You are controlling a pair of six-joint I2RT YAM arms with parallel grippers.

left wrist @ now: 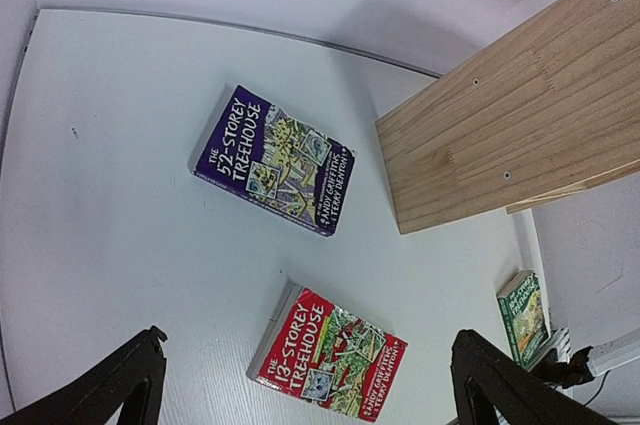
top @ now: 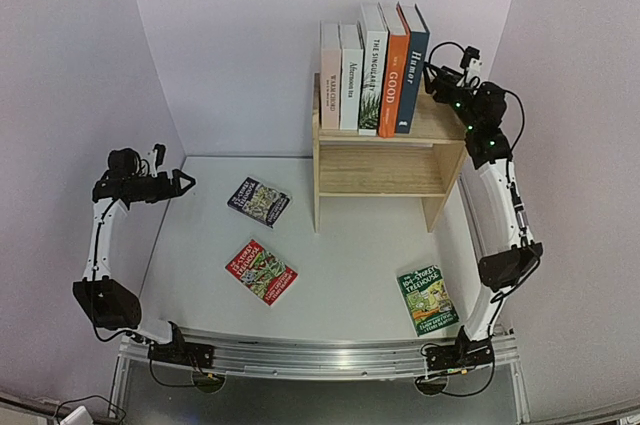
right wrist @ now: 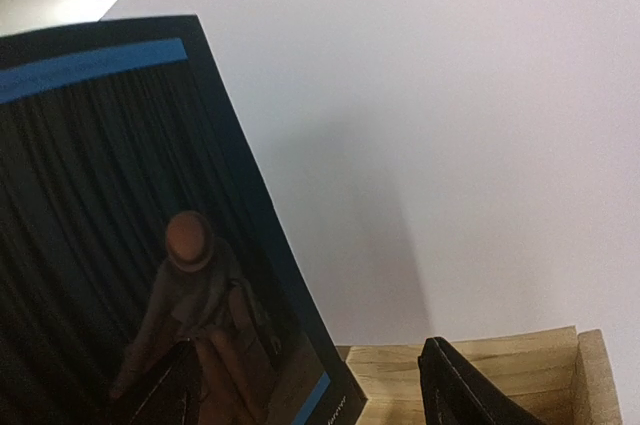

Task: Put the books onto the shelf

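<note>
Five books stand upright on top of the wooden shelf (top: pixel 436 128) (left wrist: pixel 500 135) (right wrist: pixel 500 360); the last two on the right are an orange "GOOD" book (top: pixel 394 70) and a dark blue "Humor" book (top: pixel 412 65) (right wrist: pixel 110 225). My right gripper (top: pixel 432 78) (right wrist: pixel 308 345) is open just right of the Humor book, one finger in front of its cover and the other over the shelf top. A purple Treehouse book (top: pixel 258 201) (left wrist: pixel 272 160), a red one (top: pixel 261 271) (left wrist: pixel 328 355) and a green one (top: pixel 427 298) (left wrist: pixel 523 315) lie flat on the table. My left gripper (top: pixel 188 183) (left wrist: pixel 308 337) hangs open and empty above the table's left side.
White walls enclose the table on the left, back and right. The shelf's lower tier (top: pixel 380 170) holds nothing. A metal rail (top: pixel 330 353) with both arm bases runs along the near edge.
</note>
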